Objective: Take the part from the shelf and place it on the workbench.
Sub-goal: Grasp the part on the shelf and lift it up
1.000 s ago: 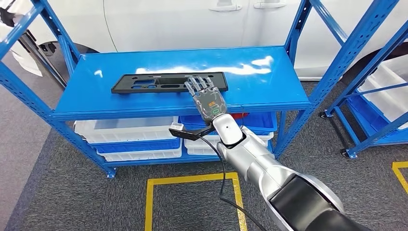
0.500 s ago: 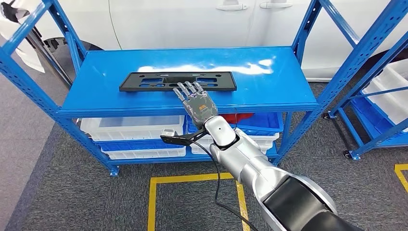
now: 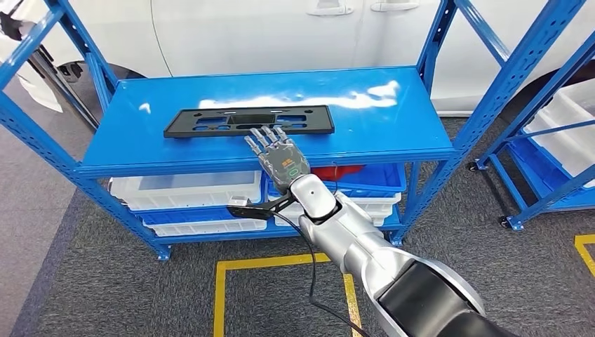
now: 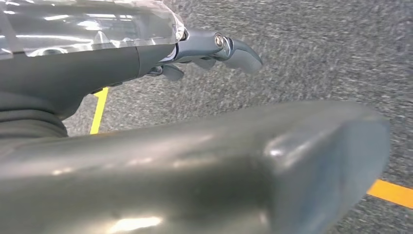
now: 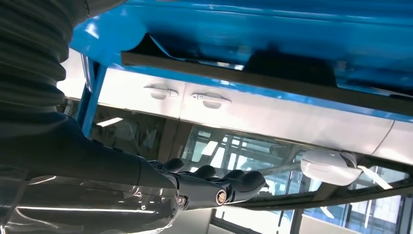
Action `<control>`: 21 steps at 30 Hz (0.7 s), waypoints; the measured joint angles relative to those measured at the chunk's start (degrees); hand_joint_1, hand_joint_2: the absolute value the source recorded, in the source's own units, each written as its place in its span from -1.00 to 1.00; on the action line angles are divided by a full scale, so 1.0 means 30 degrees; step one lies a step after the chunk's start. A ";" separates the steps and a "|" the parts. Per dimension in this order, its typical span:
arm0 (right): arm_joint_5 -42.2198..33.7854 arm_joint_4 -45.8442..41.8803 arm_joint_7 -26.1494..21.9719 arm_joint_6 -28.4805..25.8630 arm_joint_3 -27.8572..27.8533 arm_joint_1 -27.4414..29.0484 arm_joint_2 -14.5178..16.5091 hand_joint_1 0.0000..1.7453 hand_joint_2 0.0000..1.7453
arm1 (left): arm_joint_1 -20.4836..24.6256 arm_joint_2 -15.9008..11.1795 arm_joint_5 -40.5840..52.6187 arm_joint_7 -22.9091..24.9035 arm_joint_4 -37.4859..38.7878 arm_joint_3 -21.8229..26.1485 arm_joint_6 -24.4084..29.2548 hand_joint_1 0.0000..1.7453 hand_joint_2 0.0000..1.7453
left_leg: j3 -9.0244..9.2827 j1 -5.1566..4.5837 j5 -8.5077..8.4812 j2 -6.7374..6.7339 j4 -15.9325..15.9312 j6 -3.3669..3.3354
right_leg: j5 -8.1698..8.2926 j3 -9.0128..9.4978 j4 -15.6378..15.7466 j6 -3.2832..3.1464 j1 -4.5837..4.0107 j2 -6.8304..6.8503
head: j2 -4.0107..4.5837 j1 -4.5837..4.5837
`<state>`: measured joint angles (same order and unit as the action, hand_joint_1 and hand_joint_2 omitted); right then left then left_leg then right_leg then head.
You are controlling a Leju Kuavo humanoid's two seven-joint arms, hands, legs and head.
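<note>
1. Nearest in the head view: right arm (image 3: pixel 365 246), silver w/ a black upper cover, comes in from 5 o'clock and reaches toward 11 o'clock. A black cable hangs off it near the wrist.
2. Floor below: grey carpet w/ yellow tape lines (image 3: pixel 273 263).
3. Right hand (image 3: pixel 277 151) sits flat, palm down, over the front edge of the shelf top (image 3: pixel 393 119). Fingers (image 3: pixel 266 135) are straight and slightly apart, holding nothing. Fingertips are at the near edge of the part; can't tell whether they touch it.
4. In the right wrist view the same hand (image 5: pixel 214 187) shows extended fingers w/ nothing between them.
5. Part (image 3: pixel 210 121): long flat black plate w/ cut-outs, lying flat on the blue shelf top, left of centre, at 12 o'clock from the hand.
6. Under the top level: white and blue bins (image 3: pixel 186 189).
7. Farthest: white car body (image 3: pixel 281 35) behind the shelf.
8. Left hand (image 4: pixel 214 48) in the left wrist view: fingers extended over grey carpet, nothing in them.
</note>
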<state>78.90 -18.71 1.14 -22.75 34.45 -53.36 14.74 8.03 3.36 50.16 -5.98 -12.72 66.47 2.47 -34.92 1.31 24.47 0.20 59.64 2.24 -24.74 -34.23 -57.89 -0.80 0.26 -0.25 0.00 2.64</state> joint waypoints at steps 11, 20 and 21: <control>0.0080 0.0046 -0.0038 0.0084 0.0000 0.0086 0.0034 -1.00 1.00 | 0.0008 0.0035 -0.0040 -0.0067 0.0005 0.0011 -0.0155 -1.00 -1.00 | 0.0225 -0.0068 -0.0066 0.0029 -0.0643 -0.1005 | -0.2637 -0.2698 -0.5614 0.0607 0.0016 0.0001 | 0.0002 0.0000; -0.1127 0.0051 -0.0756 0.0370 -0.0430 0.0118 0.0051 -1.00 -1.00 | 0.0022 0.0199 0.0054 -0.0073 0.0060 0.0013 -0.0195 -1.00 -1.00 | 0.0243 -0.0210 0.0167 0.0067 -0.0521 -0.0528 | 0.0106 -0.0376 -0.0122 -0.0070 -0.0203 -0.0008 | 0.0002 0.0000; -0.1245 0.0031 -0.0829 0.0381 -0.0547 0.0105 0.0069 -1.00 -1.00 | 0.0024 0.0206 0.0056 -0.0080 0.0067 0.0013 -0.0198 -1.00 -1.00 | 0.0222 -0.0202 0.0284 0.0053 -0.0413 -0.0424 | 0.0143 -0.0297 -0.0015 -0.0149 -0.0155 -0.0012 | 0.0002 0.0000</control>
<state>75.17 -18.62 -1.34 -21.61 32.81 -53.05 14.94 8.10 3.98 50.33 -6.22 -12.51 66.51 1.87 -34.25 0.70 25.32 0.36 58.40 0.97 -24.31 -35.12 -57.93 -1.24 -0.20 -0.29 0.01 2.64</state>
